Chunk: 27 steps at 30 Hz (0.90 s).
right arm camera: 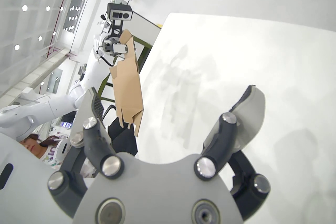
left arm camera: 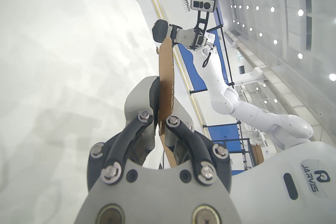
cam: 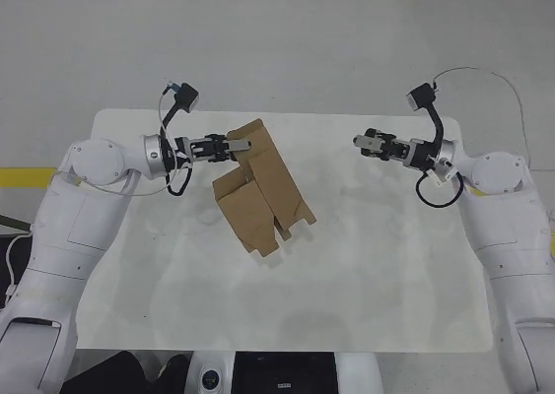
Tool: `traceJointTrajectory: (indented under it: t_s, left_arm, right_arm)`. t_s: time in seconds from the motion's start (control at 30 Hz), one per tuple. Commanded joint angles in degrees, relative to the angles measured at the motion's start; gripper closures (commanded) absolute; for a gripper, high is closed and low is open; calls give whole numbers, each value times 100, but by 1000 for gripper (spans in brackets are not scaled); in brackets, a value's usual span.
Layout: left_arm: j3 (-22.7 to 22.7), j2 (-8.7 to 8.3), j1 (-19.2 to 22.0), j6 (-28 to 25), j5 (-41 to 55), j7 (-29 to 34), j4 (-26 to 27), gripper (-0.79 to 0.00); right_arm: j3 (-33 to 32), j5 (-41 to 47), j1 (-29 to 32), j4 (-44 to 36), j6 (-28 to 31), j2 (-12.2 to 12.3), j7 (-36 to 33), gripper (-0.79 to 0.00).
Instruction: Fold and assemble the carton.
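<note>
The carton (cam: 257, 187) is matt brown corrugated cardboard. The table (cam: 376, 276) looks smooth, white, faintly glossy. The right gripper (right arm camera: 172, 96) carries shiny metal screw heads.

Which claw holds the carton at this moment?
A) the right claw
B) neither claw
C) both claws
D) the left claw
D: the left claw is shut on an edge of the cardboard carton, while the right claw is open and apart from it.

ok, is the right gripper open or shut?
Open. The right gripper has its fingers spread wide, nothing between them; the carton is in the left gripper.
</note>
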<state>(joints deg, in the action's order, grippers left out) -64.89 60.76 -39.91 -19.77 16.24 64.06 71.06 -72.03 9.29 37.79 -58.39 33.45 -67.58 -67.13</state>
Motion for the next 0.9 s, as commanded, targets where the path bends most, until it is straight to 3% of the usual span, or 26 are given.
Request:
traceJointTrajectory:
  t_s: [0.0,0.4,0.73,0.87]
  left_arm:
    - [51,7,19,6,-21,55,-5,0]
    - [331,83,151,-181,320,478,-151,0]
    - [408,120,209,-342,443,468,-230,0]
    - [441,131,216,-331,495,499,-232,0]
  right_arm:
    - [188,260,-123,177,67,-45,-244,-785]
    - [1561,1527,-471,118,-389,-162,-761,-785]
    - [2487,2099,-708,29,-309,-213,-682,-785]
    - [2802,2245,-807,47,-232,-233,-605,-699]
